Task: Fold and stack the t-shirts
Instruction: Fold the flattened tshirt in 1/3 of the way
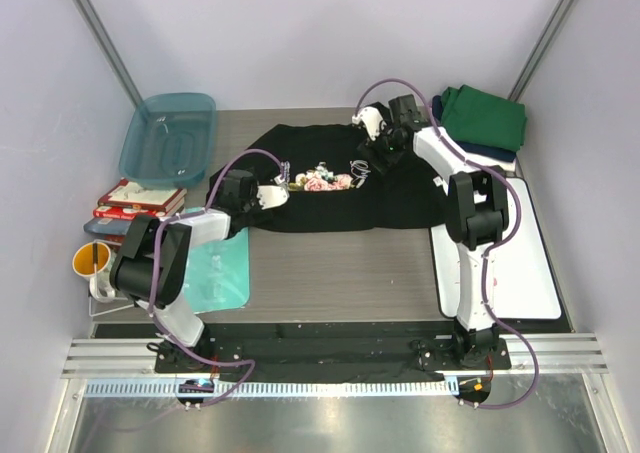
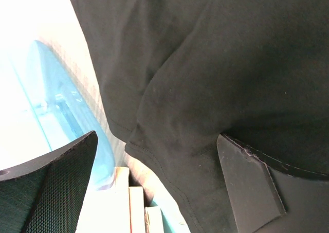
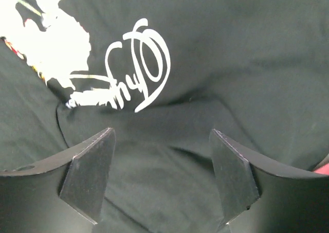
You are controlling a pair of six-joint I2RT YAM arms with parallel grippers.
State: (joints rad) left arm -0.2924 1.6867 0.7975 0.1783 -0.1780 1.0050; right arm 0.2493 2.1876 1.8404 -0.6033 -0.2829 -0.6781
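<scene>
Black soft-cloth t-shirt (image 1: 330,198) with a pink-white floral print and looping white script lies partly folded at the middle of the grey wood-grain surface (image 1: 340,263). The right end effector (image 3: 162,140) hangs low over its chest just beside the script, its 2 flat dark fingers apart on either side of a raised wrinkle, gripping nothing. The left end effector (image 2: 157,156) stands wide open over the shirt's stitched edge, holding nothing. A folded green t-shirt (image 1: 485,118) tops a stack at the far right.

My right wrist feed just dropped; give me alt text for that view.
Black t-shirt fills the view, its white script centre-left and part of the floral print at upper left. The right gripper hangs over a fold in it, jaws apart.
</scene>
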